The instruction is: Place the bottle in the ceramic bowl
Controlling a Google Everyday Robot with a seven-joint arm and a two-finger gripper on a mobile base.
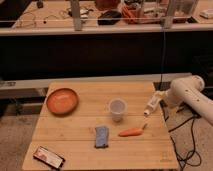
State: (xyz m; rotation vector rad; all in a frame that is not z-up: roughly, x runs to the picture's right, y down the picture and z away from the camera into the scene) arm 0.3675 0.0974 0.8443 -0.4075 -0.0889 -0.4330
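Note:
The slim white bottle [152, 104] lies tilted at the right edge of the wooden table [75, 127], its narrow end pointing toward the front. My gripper [162, 97] is at the end of the white arm [190, 93], which reaches in from the right. It sits right at the bottle's upper end. I cannot tell whether it holds the bottle. The orange-terracotta ceramic bowl [62, 101] stands empty at the table's far left, well away from the gripper.
A translucent cup [117, 109] stands mid-table between the bottle and the bowl. A carrot [132, 132] lies in front of the cup, and a blue-grey cloth [101, 136] lies to the carrot's left. A flat phone-like item [49, 157] sits at the front left corner. Cables hang at the right.

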